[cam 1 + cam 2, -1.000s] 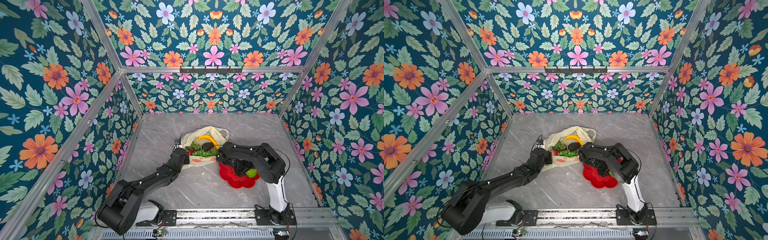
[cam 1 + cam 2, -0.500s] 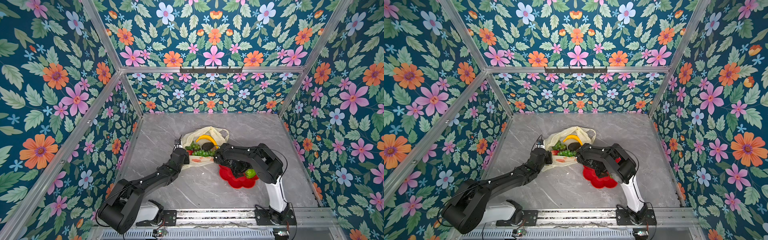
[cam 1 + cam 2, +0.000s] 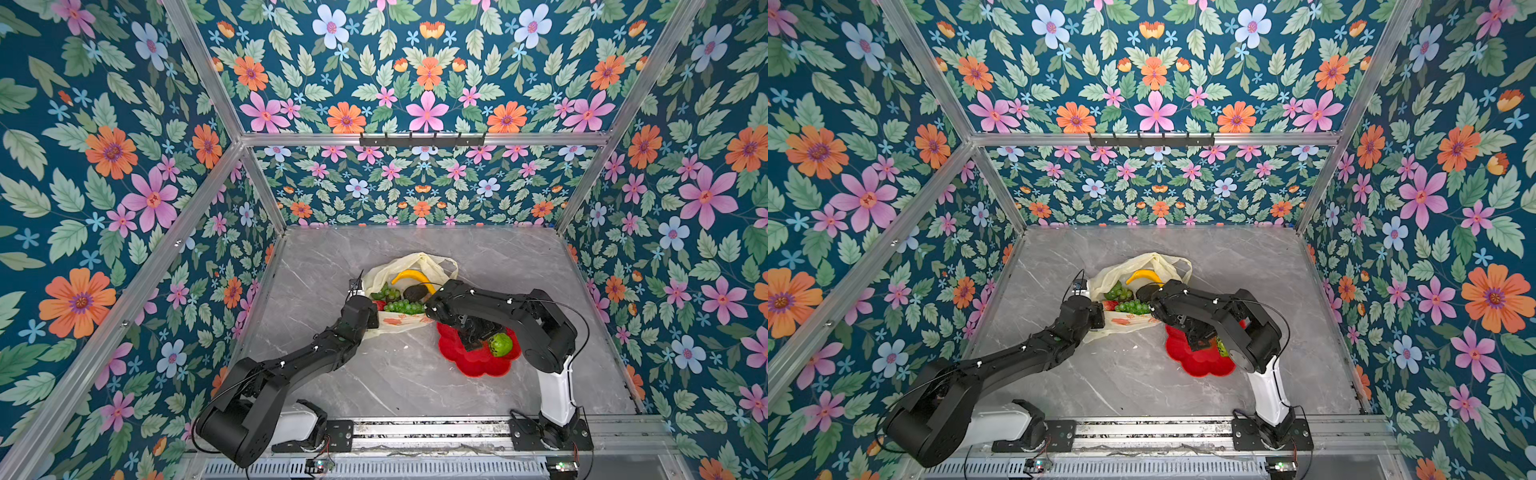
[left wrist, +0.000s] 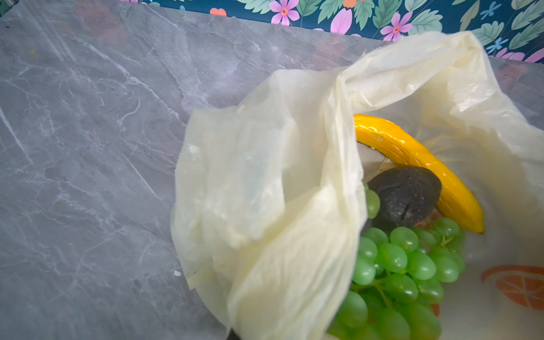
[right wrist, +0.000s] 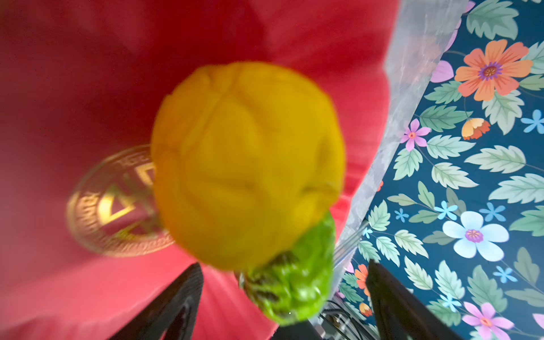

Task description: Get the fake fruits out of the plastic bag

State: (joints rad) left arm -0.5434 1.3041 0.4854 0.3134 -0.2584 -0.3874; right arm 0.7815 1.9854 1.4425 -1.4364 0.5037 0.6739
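1. The bag (image 3: 428,262) is thin, creamy and crinkled, slumped with its mouth open; I pinch one edge.
2. Inside it lie a yellow banana (image 3: 413,276), a dark avocado (image 3: 415,293) against it, green grapes (image 3: 403,307) and a red strawberry (image 3: 379,305).
3. On the red plate (image 3: 478,368) sit a yellow lemon (image 5: 247,164) and, beside it, a bumpy green fruit (image 3: 500,344).

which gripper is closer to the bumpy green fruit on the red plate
Right. The right gripper hangs open over the red plate, right beside the bumpy green fruit; the left gripper is off at the plastic bag, shut on its edge.
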